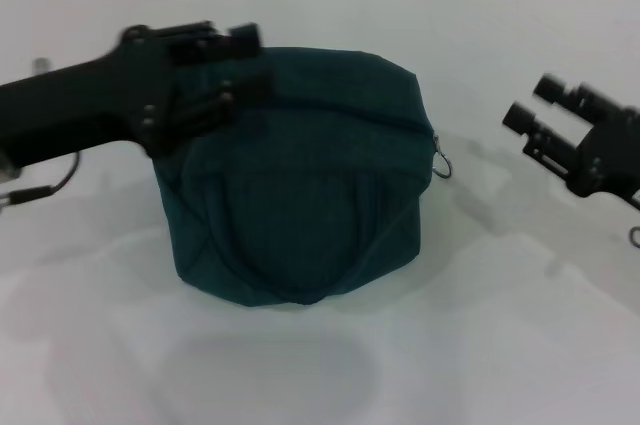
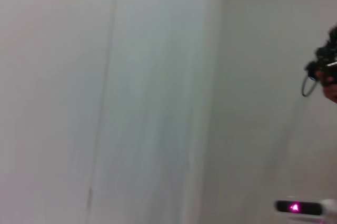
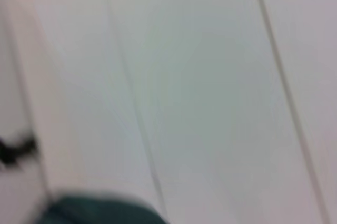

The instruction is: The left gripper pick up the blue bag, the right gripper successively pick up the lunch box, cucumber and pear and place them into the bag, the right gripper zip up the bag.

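White table [image 1: 500, 345] bears the blue bag [image 1: 300, 195] (zipped); left tool [image 1: 235, 70] hovers above it, part open and empty, right tool [image 1: 540, 110] open.

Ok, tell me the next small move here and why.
Probably the left gripper should draw back from above the blue bag. The bag looks closed and bulging, its zipper pull at the end nearest the right gripper, which hangs clear of it, open.

- One bag [image 1: 300, 185], dark blue-green, on the table [image 1: 500, 345].
- One metal ring [image 1: 442, 162] at the bag's right end.
- Two grippers: the left gripper [image 1: 225, 70] and the right gripper [image 1: 545, 110].
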Motion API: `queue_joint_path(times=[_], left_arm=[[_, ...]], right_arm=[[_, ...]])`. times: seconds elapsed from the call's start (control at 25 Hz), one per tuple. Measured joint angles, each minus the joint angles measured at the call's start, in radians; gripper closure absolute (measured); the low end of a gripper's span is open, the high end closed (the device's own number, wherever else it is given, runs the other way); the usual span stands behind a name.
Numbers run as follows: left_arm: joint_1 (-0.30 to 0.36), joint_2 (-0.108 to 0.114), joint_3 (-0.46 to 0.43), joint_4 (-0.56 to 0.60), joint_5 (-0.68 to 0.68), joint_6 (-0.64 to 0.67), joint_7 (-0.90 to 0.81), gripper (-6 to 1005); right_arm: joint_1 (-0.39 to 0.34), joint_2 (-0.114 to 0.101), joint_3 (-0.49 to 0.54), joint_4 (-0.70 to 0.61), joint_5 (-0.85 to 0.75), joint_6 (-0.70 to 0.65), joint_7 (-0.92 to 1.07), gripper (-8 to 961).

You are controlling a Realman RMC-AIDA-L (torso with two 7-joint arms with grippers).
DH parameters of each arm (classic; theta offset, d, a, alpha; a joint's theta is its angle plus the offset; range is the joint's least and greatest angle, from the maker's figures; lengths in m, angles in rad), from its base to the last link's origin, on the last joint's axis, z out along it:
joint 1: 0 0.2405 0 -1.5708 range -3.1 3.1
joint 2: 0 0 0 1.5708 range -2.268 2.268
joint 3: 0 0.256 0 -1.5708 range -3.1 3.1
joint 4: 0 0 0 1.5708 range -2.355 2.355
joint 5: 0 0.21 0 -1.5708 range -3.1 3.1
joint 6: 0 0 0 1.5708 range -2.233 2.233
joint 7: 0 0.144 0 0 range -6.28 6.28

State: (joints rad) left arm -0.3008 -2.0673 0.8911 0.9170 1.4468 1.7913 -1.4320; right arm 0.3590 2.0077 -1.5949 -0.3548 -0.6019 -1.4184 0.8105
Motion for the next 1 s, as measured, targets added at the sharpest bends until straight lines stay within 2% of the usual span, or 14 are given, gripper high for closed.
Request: queue_joint_path(times=[0.12,0.28,0.44,0.56,0.64,0.68,0.76,0.88,1.0], left_arm=[[0.032,-0.001,-0.026,-0.004,-0.025,0.025,-0.005,475],[0.055,-0.002,-0.034,-0.005,-0.03,0.089,-0.014,467],[0.061,0.001,-0.027,-0.005,-0.014,0.138,-0.032,459],[0.058,0.002,-0.024,-0.011,0.005,0.165,-0.037,453],[0.057,0.0,-0.024,-0.026,0.01,0.169,-0.031,341],[0.056,0.0,-0.024,-0.032,0.011,0.169,-0.027,285],[0.056,0.0,-0.024,-0.053,0.015,0.169,-0.018,270],[0.064,0.007,-0.024,-0.071,0.017,0.169,-0.012,247],[0.068,0.014,-0.026,-0.087,0.026,0.17,-0.003,173]], right_arm=[[0.023,-0.024,-0.001,-0.035,-0.013,-0.144,0.032,503],[0.078,-0.034,-0.002,-0.089,-0.106,-0.211,0.13,396],[0.146,-0.029,0.001,-0.185,-0.287,-0.206,0.255,277],[0.206,-0.019,0.002,-0.223,-0.417,-0.172,0.34,226],[0.237,-0.009,0.002,-0.224,-0.466,-0.15,0.368,192],[0.243,-0.004,0.003,-0.224,-0.479,-0.139,0.373,175],[0.244,0.004,0.003,-0.227,-0.497,-0.118,0.375,141],[0.239,0.005,0.004,-0.234,-0.501,-0.113,0.376,141],[0.237,0.005,0.005,-0.238,-0.497,-0.122,0.378,141]])
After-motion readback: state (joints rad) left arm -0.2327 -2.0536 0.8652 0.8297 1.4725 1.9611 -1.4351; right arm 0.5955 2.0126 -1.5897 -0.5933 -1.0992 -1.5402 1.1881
